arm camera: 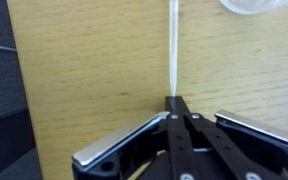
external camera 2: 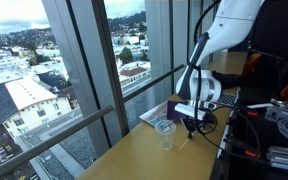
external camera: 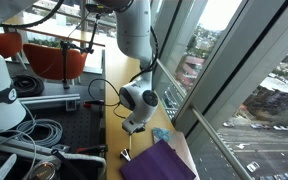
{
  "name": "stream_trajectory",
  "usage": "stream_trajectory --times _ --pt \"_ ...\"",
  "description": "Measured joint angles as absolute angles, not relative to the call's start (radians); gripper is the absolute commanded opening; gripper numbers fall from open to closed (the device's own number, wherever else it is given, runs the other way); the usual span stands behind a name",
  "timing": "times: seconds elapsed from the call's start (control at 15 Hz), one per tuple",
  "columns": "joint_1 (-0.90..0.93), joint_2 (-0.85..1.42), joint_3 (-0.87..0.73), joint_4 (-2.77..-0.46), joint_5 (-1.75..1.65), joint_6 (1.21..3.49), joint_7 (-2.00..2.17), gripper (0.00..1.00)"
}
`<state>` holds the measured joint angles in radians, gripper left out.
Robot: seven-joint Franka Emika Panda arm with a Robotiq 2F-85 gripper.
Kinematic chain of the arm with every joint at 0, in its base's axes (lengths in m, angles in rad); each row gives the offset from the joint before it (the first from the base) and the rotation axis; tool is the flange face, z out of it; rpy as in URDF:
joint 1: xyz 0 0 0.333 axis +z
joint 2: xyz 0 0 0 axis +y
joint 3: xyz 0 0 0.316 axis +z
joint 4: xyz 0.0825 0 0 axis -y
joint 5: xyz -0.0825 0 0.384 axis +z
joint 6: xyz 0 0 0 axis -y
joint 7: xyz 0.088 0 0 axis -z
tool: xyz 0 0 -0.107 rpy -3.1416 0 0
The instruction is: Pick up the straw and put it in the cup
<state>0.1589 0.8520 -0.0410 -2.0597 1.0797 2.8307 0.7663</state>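
Hand pinching one straw, one cup near

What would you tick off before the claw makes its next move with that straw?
1. Claw shut on the straw: ok. The fingers meet, and the straw sticks out beyond their tips.
2. Cup standing upright with its mouth open: ok, in an exterior view.
3. Straw lined up with the cup: not ok. In the wrist view the cup's rim sits off to one side of the straw.
4. Straw lifted off the table: cannot tell.
5. Purple cloth apart from the cup: ok. It lies close by.
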Motion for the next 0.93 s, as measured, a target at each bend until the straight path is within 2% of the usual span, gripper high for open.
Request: stream_trajectory --times 0.53,0.93 --pt "0.223 0.711 0.003 -2.17 1.079 2.794 0.766 0.0" --pt "0.214 0.516 0.058 -2.276 1.069 2.607 0.743 0.0"
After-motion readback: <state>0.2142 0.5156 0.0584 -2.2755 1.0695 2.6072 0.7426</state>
